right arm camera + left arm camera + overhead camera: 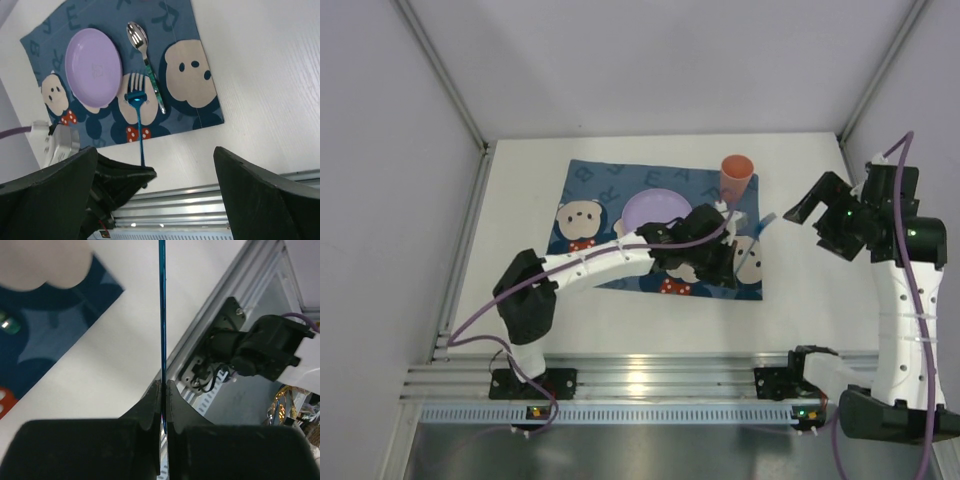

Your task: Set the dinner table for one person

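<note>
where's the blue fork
In the right wrist view the blue-handled metal fork lies over the dark-blue cartoon placemat, between the round purple plate and the silver spoon, its handle pinched in the left claw.

A round lilac plastic plate [655, 210] lies on the dark-blue cloth placemat [595, 180], which lies on the white table [800, 290]. Right of the plate is a steel spoon, then a blue fork; an orange plastic cup [736, 175] stands behind.
</note>
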